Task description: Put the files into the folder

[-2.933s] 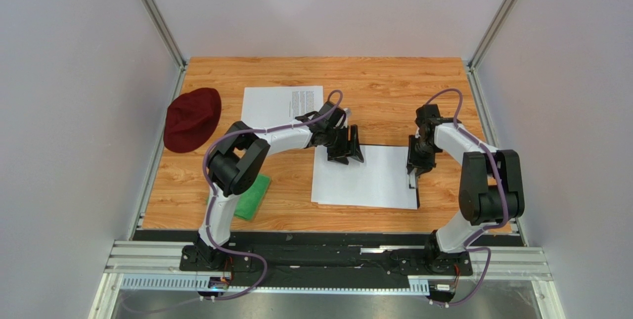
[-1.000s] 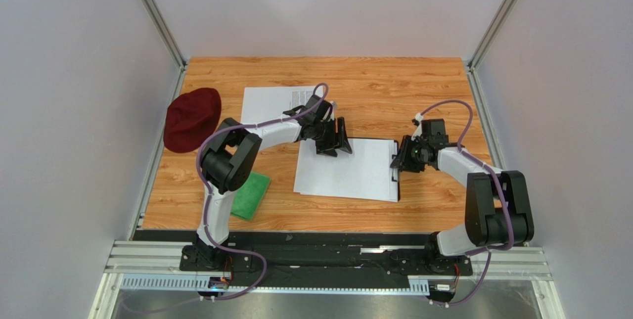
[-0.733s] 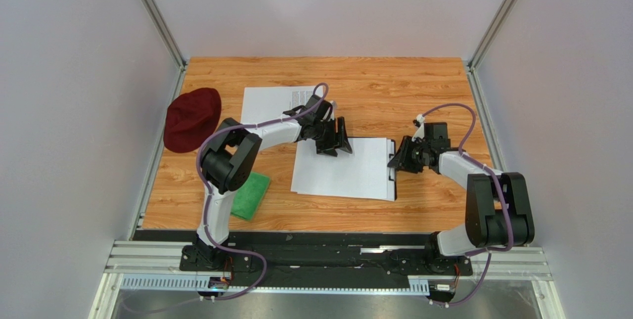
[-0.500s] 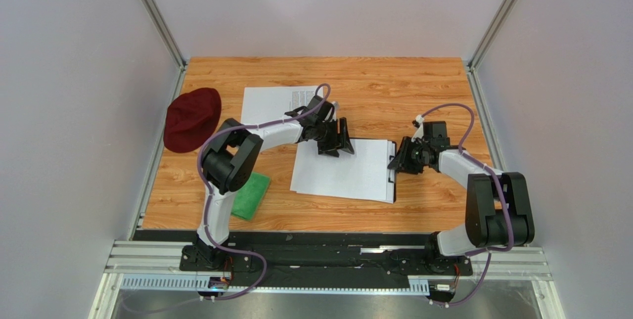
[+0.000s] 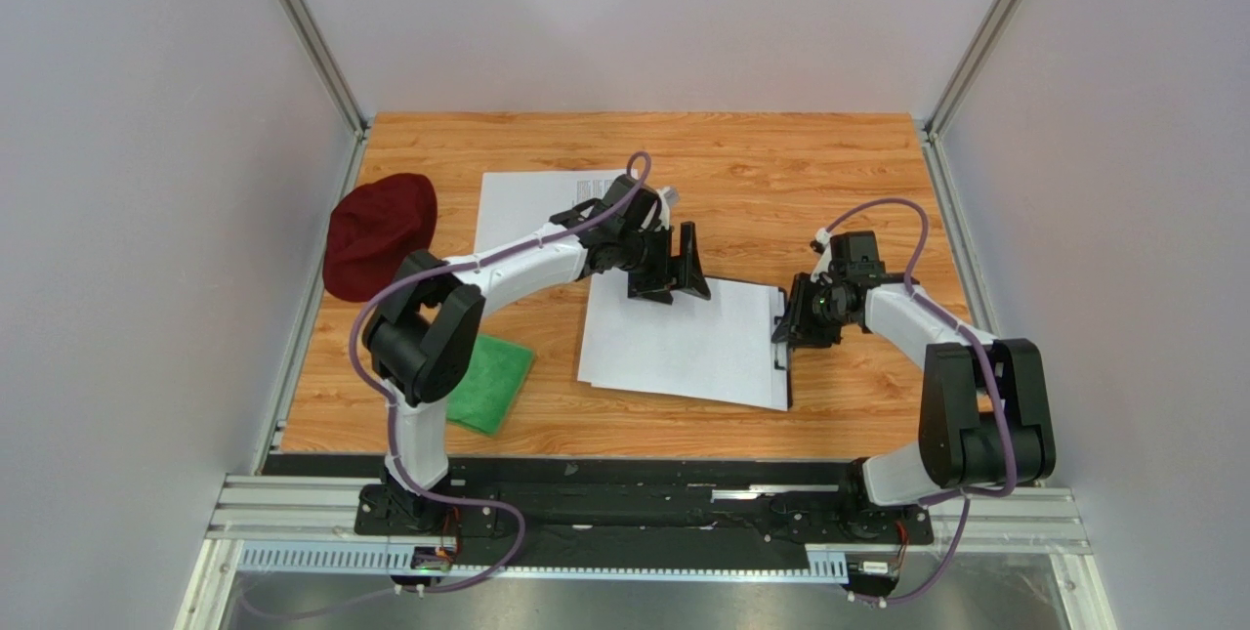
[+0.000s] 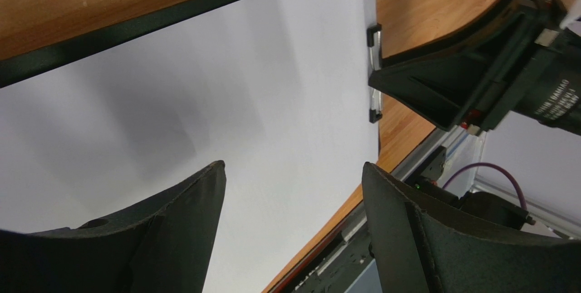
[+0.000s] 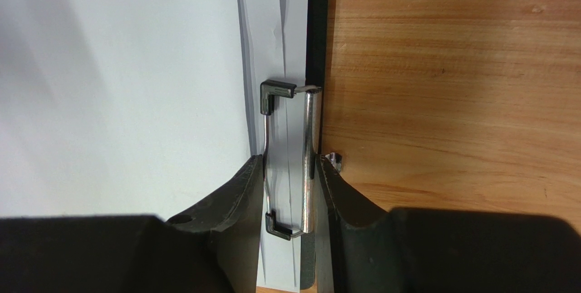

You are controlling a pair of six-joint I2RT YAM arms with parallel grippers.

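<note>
A stack of white files lies on the black folder, of which only thin edges show. My left gripper is open and empty just above the stack's far edge. In the left wrist view it hangs over the files and the folder's edge. My right gripper is shut on the folder's metal clip at the stack's right edge, its fingers pressing on both sides. One more printed sheet lies behind, partly under my left arm.
A dark red hat sits at the left edge of the table. A green cloth lies at the front left beside my left arm. Bare wood lies right of the folder.
The stack and folder slid left over the past seconds, then a little back to the right. My left gripper rose slightly and shifted away from me. My right gripper stayed at the clip.
</note>
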